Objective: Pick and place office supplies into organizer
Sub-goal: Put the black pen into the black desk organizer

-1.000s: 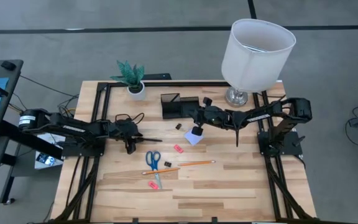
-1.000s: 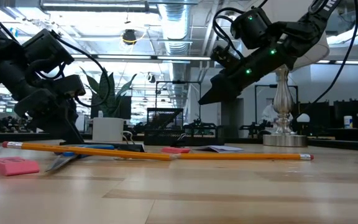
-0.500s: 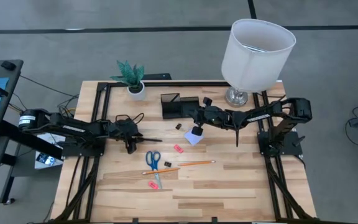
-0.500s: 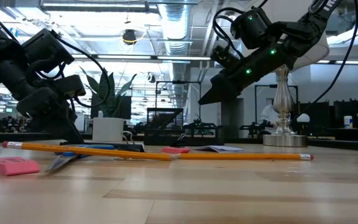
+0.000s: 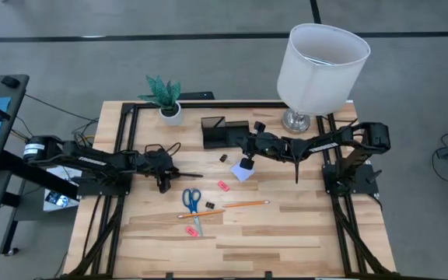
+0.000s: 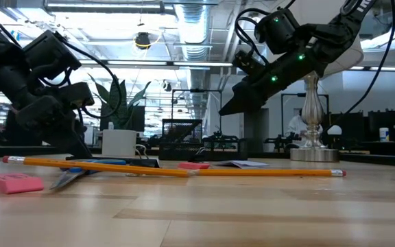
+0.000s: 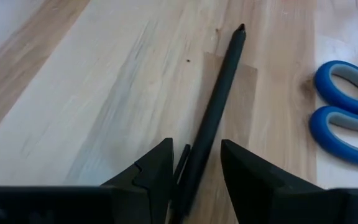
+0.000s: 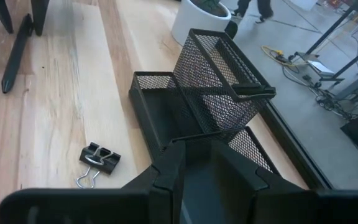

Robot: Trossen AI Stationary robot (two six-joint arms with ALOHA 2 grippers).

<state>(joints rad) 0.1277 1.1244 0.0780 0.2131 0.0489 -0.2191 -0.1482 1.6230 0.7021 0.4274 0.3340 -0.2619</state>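
Note:
A black pen (image 7: 219, 93) lies out from my left gripper (image 7: 197, 162), which is open around it low over the table's left middle (image 5: 164, 177). My right gripper (image 5: 247, 158) hangs part open above the table (image 6: 223, 110), over the lavender note pad (image 5: 242, 174) and just short of the black mesh organizer (image 8: 210, 87); I see nothing between its fingers. The blue-handled scissors (image 5: 192, 201), an orange pencil (image 5: 243, 204), pink erasers (image 5: 223, 186) and a black clip (image 8: 98, 160) lie flat on the wood. My left gripper has the pen's clip end (image 7: 188, 165) between its two fingers, which lie along the pen. They slant down from the table's left side. The pen points toward the table's right edge, its far tip (image 7: 241, 28) low at the table; whether the tip rests there I cannot tell.
A white-shaded lamp (image 5: 321, 66) stands at the far right, close behind my right arm. A white plant pot (image 5: 169, 113) sits at the far left. A second pencil (image 5: 204, 212) and an eraser (image 5: 190, 231) lie near the scissors. The nearest strip of the table is bare wood.

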